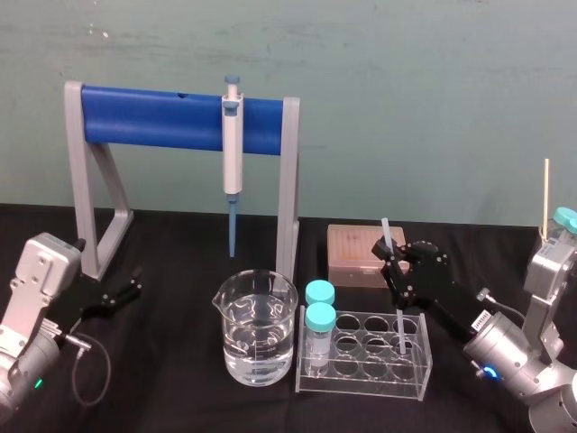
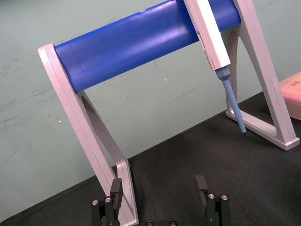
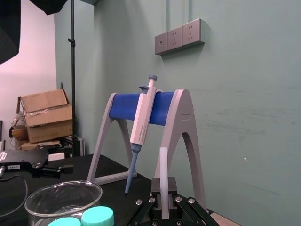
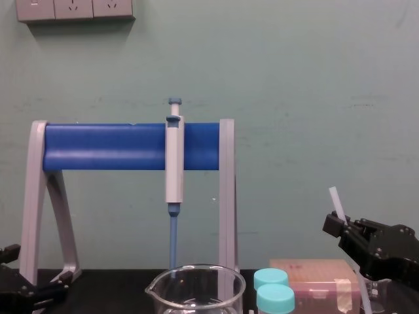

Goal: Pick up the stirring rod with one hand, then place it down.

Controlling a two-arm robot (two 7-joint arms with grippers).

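Rod [image 1: 386,233], the long thin translucent whitish stirring rod, is clamped in the black jointed right claw [image 1: 397,260]. It stands near-upright with a slight tilt over the clear plastic tube rack [image 1: 361,386].

Head view gives the lower half, which runs down past the fingers to the rack's right-hand holes. Can't tell if it's seated in one.

Right wrist view gives the grip itself, rod pinched between both fingers. Chest view has the top end poking above the claw.

Black left claw [image 1: 133,284] sits low over the black surface [image 1: 171,379] by the foot of the grey pipette stand with blue bar [image 1: 162,117]. Left wrist view has its fingers [image 2: 116,188] spread wide, nothing between.
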